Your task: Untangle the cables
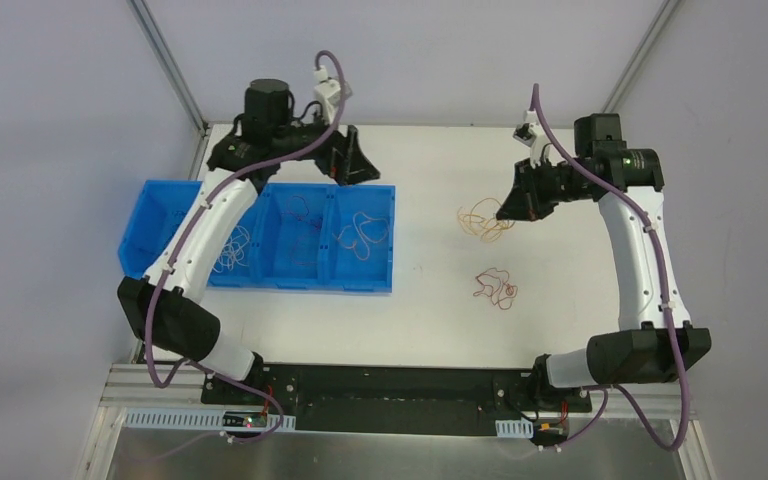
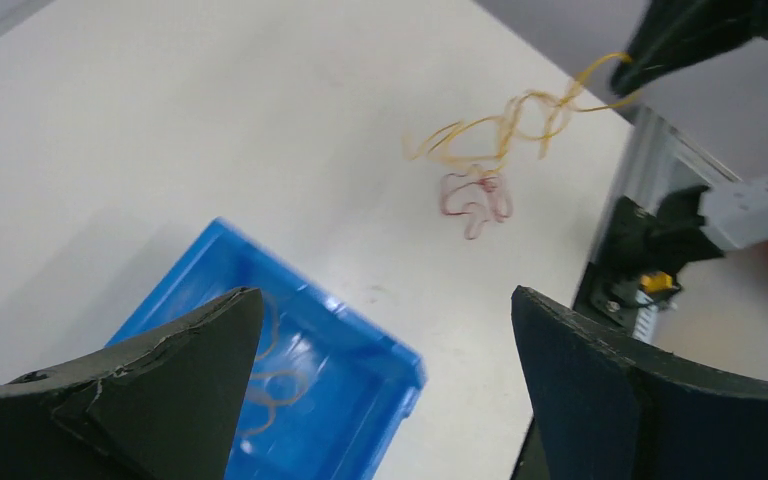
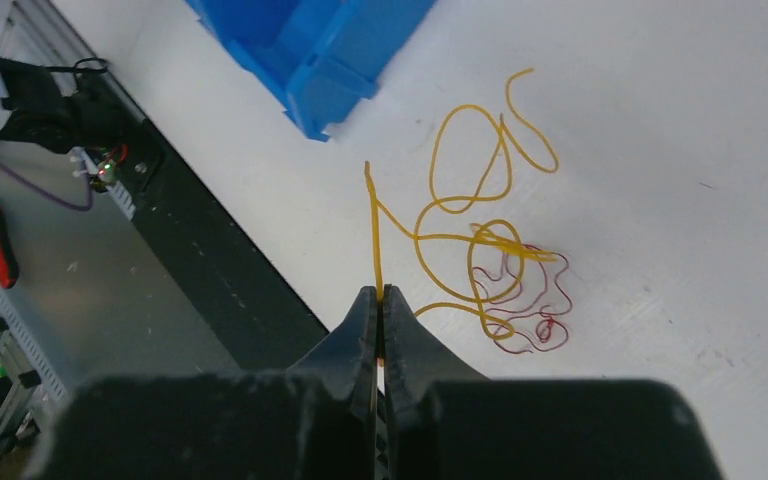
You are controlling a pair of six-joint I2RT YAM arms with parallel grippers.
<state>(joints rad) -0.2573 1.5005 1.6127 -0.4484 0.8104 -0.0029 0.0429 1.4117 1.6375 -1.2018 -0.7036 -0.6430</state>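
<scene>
Presently the right gripper [image 3: 380, 295] is clamped fully shut on one end of the yellow cable [image 3: 470, 170], whose loops hang above the white table [image 3: 660, 150]. The red cable [image 1: 495, 288] lies loose nearer the arm bases. The left gripper [image 2: 385, 300] stands wide apart, holding nothing, over the far edge of the blue bin [image 1: 290, 282], whose compartments contain further thin cables [image 1: 360, 232].

looped yellow cable [image 1: 482, 222] hangs lifted, curly red cable [image 1: 496, 287] lies nearby.

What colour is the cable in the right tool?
Yellow-orange cable, pinched in the right tool; clearest in the right wrist view.
</scene>
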